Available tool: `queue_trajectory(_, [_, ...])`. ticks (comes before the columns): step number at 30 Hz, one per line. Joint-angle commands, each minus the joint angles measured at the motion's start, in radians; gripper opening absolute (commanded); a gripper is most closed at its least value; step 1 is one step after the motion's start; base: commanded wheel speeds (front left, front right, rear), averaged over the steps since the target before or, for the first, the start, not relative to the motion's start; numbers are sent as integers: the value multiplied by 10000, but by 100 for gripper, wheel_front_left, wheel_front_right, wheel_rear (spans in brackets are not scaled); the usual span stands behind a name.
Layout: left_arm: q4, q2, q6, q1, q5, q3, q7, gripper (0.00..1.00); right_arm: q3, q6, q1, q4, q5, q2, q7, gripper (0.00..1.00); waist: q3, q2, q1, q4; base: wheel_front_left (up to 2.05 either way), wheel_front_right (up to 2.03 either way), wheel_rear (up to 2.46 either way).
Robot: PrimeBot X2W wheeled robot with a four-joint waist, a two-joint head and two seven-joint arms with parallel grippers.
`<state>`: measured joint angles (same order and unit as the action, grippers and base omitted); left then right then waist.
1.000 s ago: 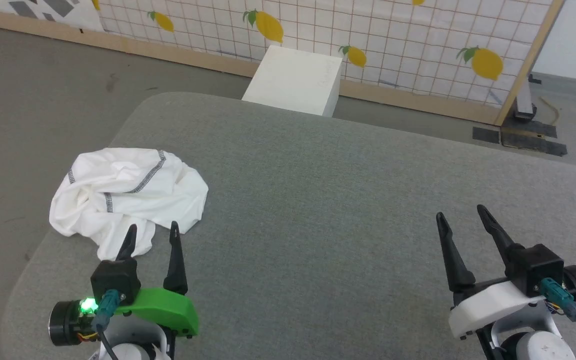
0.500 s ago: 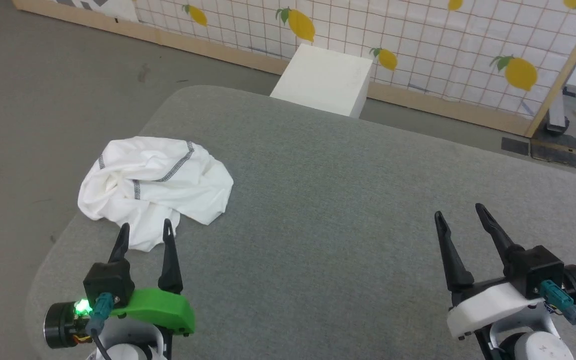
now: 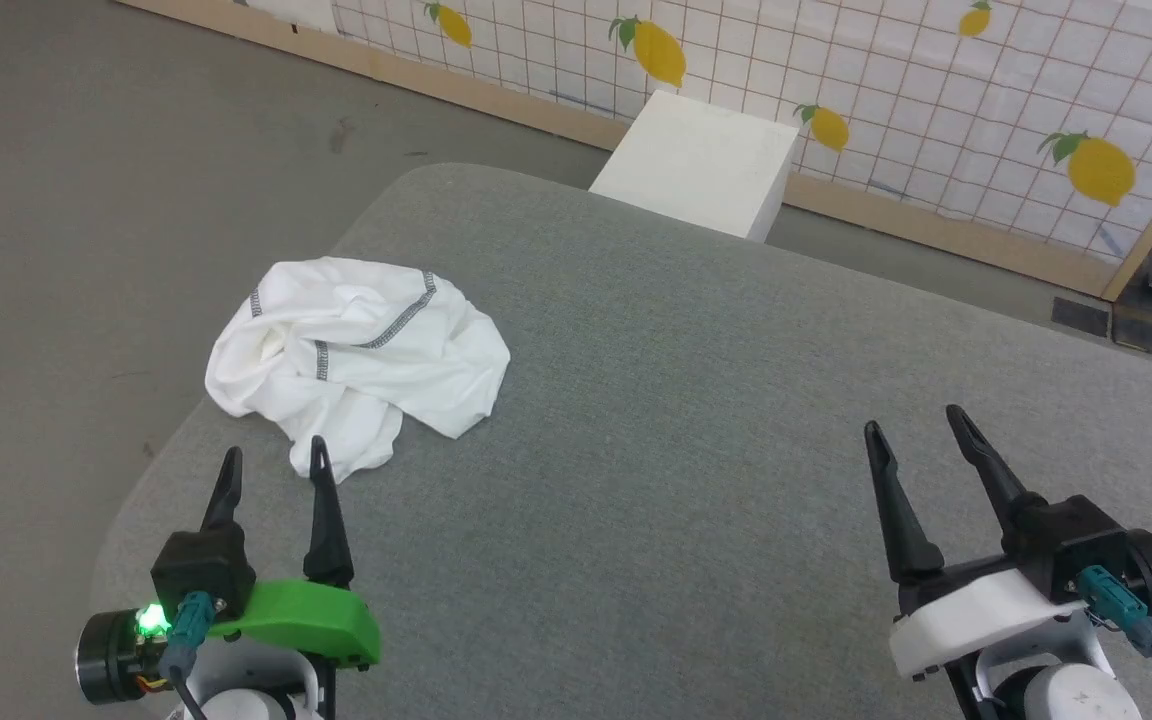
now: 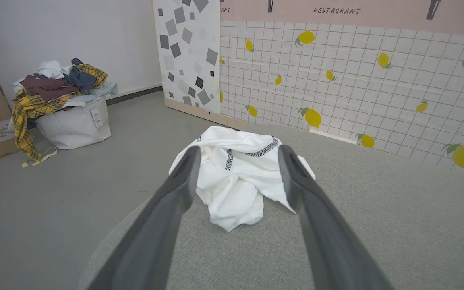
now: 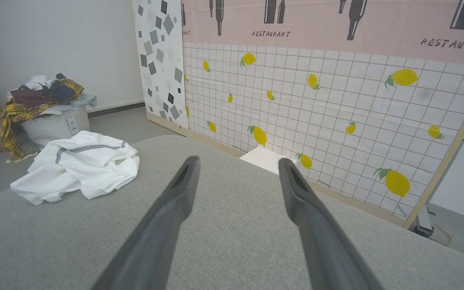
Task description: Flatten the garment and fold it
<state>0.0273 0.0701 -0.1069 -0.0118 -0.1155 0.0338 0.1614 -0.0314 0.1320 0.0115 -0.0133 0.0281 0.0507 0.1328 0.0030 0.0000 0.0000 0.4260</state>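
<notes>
The garment (image 3: pixel 356 355) is too near the edge.
It lies bunched by the counter's (image 3: pixel 686 400) left rim. The left hand (image 3: pixel 273 449) and right hand (image 3: pixel 913 420) are wide, holding nothing. A wrong tug could slide it off.

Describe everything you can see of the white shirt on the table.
The shirt is thin white fabric with dark zigzag seam stitching, crumpled into a loose wrinkled heap, not flattened. It lies near the left edge of the grey table, one lobe trailing toward the robot. The open left tool points at it without gripping it.
</notes>
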Motion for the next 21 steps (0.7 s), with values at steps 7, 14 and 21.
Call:
queue_trajectory(7, [48,69,-253,163,-263,-75,261,100,-26,-9,-150,-21,84,-3,190,100,64,0,0,285,0,0,0])
queue_trajectory(14, [77,47,-409,226,-402,-69,407,100,32,-10,-164,14,96,-4,275,100,64,0,0,546,0,0,0])
queue_trajectory(21, [126,40,-529,252,-532,-50,547,100,58,-11,-185,16,102,-4,371,100,56,0,0,849,0,0,0])
